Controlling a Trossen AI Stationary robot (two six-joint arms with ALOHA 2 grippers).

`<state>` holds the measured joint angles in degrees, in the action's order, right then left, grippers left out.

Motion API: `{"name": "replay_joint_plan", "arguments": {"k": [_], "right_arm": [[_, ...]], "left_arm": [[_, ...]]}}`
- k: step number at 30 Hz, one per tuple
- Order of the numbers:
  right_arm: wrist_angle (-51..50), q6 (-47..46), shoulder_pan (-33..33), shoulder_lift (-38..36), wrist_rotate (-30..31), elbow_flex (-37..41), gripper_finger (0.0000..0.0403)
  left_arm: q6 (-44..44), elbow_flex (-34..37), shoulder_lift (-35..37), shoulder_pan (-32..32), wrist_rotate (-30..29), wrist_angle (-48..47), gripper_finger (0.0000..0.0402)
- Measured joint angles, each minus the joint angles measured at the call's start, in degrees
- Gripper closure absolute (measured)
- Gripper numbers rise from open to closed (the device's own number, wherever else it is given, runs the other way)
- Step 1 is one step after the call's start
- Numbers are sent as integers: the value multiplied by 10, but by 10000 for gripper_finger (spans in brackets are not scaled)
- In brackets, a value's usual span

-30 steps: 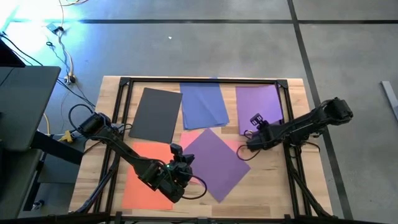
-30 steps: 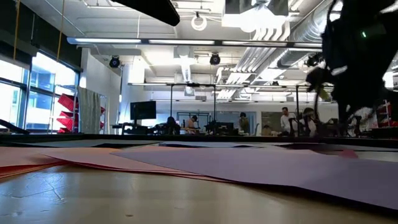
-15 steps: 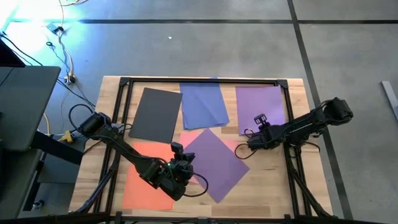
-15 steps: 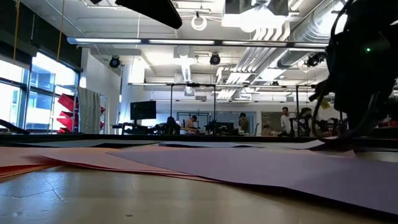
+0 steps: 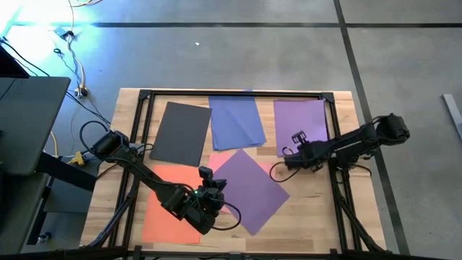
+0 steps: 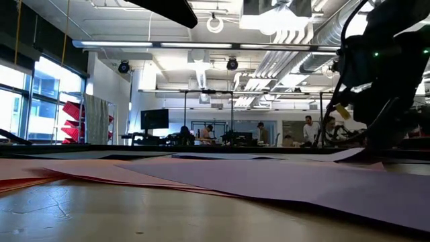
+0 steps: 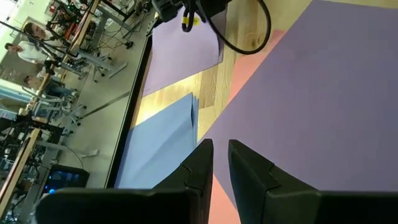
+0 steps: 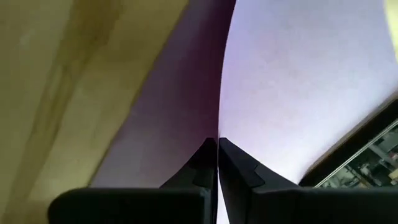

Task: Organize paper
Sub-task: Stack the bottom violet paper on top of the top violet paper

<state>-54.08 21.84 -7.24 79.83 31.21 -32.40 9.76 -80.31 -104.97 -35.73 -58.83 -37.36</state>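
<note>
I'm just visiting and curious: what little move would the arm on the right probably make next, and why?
Probably a small move to lay the purple sheet's edge down about where it is, then let go. The right gripper is shut on that sheet's near edge, which curls up between its fingers in the wrist view, and the coloured sheets lie scattered.

Grey concrete floor (image 5: 216, 58) with dark seams around wooden desk (image 5: 346, 217). Open workshop beyond: white ceiling ducts (image 6: 282, 60), ring lamp (image 6: 215, 24), tall windows (image 6: 27, 101) at one side, dark monitor (image 6: 154, 119), several people (image 6: 308, 129) far back.
</note>
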Motion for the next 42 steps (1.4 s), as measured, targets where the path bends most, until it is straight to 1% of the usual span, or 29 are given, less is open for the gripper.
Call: {"name": "replay_joint_plan", "arguments": {"k": [3, 7, 11, 16, 21, 26, 42], "right_arm": [[2, -4, 11, 0, -5, 8, 403], [0, -22, 17, 0, -33, 16, 403], [-1, -23, 16, 0, -34, 18, 403], [1, 4, 5, 0, -13, 18, 403], [1, 7, -6, 0, -5, 18, 403], [6, 19, -27, 0, 27, 18, 403], [10, 26, -70, 0, 34, 18, 403]], "left_arm": [[0, 0, 0, 0, 0, 0, 371], [0, 0, 0, 0, 0, 0, 371], [0, 0, 0, 0, 0, 0, 371], [1, 0, 0, 0, 0, 0, 371], [1, 0, 0, 0, 0, 0, 371], [1, 0, 0, 0, 0, 0, 371], [1, 0, 1, 0, 0, 0, 371]]}}
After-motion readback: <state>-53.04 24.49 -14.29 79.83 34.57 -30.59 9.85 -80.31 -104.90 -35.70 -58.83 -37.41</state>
